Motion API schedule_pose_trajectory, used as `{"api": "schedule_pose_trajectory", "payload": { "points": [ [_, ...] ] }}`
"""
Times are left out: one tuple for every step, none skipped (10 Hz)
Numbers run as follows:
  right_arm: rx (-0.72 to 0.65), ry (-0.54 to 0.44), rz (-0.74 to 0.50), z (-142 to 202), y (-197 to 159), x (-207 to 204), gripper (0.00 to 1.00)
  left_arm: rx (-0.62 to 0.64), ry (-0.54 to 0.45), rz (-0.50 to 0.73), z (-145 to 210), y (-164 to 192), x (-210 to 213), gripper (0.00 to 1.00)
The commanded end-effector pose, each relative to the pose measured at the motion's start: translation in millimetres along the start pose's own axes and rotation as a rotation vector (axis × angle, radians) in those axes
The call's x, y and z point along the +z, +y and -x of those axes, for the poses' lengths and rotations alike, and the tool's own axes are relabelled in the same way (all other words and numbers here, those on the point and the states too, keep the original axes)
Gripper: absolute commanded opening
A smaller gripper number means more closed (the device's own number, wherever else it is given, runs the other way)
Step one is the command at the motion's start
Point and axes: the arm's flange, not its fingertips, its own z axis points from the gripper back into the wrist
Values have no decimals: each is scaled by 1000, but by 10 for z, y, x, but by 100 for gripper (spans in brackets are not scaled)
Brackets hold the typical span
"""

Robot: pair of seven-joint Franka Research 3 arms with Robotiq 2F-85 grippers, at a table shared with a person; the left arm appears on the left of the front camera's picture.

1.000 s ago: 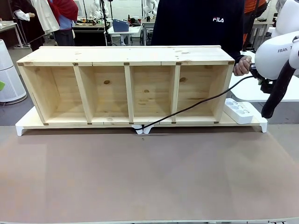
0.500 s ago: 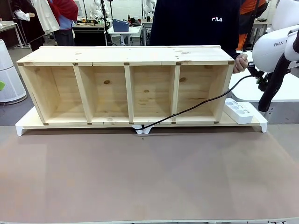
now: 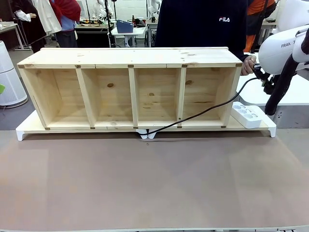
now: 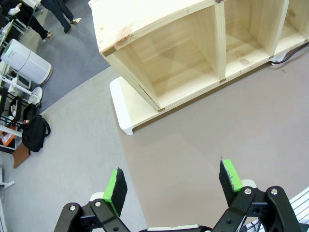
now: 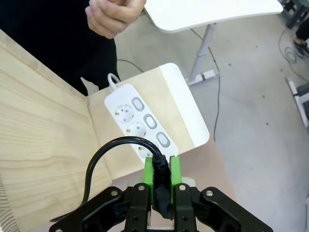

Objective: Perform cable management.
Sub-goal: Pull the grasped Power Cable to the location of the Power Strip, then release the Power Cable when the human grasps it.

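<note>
The cable (image 3: 203, 112) is a thin black cord running from under the middle of the wooden shelf (image 3: 130, 58) up and to the right, past the shelf's right end. In the right wrist view my right gripper (image 5: 161, 175) is shut on the cable's black plug (image 5: 161, 181), and the cord (image 5: 94, 166) loops off to the left. It hangs just above the white power strip (image 5: 140, 121). In the front view the right gripper (image 3: 262, 77) is beside the person's hand (image 3: 248, 64). My left gripper (image 4: 173, 181) is open above the brown table, holding nothing.
The four-compartment shelf stands on a white base (image 3: 24, 129) along the far edge of the brown mat (image 3: 154, 183). The power strip (image 3: 246, 115) lies on the base's right end. A person in a dark top (image 3: 203, 24) stands behind the shelf. A white side table (image 5: 212, 12) is nearby.
My right arm has shifted slightly left with the plug. The person's hand stays close by the shelf's right corner.
</note>
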Motion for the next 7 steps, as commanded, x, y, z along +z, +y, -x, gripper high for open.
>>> {"api": "schedule_pose_trajectory", "payload": {
  "points": [
    [-3, -4, 4, -11, -8, 2, 16, 7, -2, -2, -4, -1, -1, 100],
    [-3, -4, 4, -11, -8, 2, 16, 7, -2, -2, -4, -1, -1, 100],
    [-3, -4, 4, -11, -8, 2, 16, 7, -2, -2, -4, -1, -1, 100],
    [-3, -4, 4, -11, -8, 2, 16, 7, -2, -2, -4, -1, -1, 100],
    [-3, -4, 4, -11, -8, 2, 16, 7, -2, -2, -4, -1, -1, 100],
    [-3, -4, 4, -11, -8, 2, 16, 7, -2, -2, -4, -1, -1, 100],
    [-3, -4, 4, -11, -8, 2, 16, 7, -2, -2, -4, -1, -1, 100]
  ]
}}
